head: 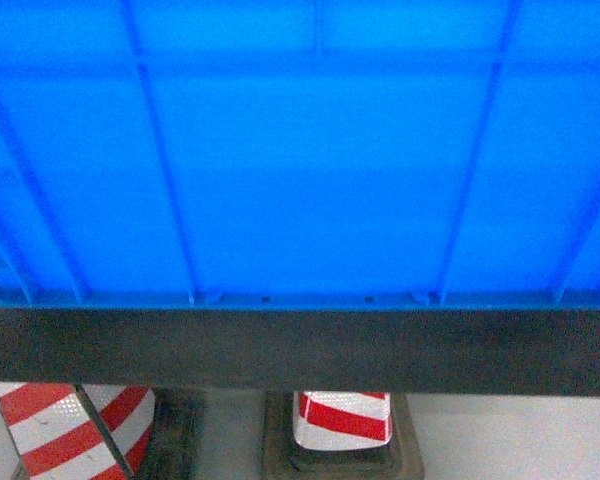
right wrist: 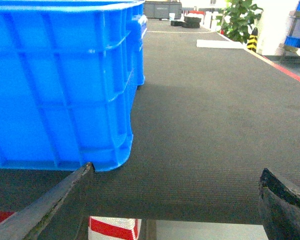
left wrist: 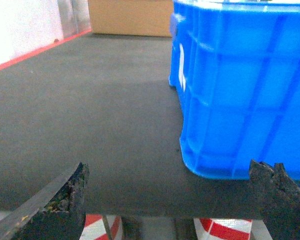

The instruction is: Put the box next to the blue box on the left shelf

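Note:
The box [head: 300, 150], a bright-blue ribbed crate, fills the head view and stands on a dark mat surface [head: 300, 350]. In the left wrist view the box [left wrist: 240, 90] is to the right, and my left gripper [left wrist: 168, 170] is open just before its near left corner with only mat between its fingers. In the right wrist view the box [right wrist: 60, 85] is to the left; my right gripper [right wrist: 177, 171] is open beside its near right corner, empty. Neither gripper touches the crate. The left shelf and the other blue box are out of view.
Red-and-white striped cones [head: 342, 415] [head: 70, 430] stand on the floor below the mat's front edge. A cardboard box [left wrist: 130, 17] sits at the far end on the left side. A plant [right wrist: 240, 20] and a grey bin [right wrist: 162, 9] are far off on the right side.

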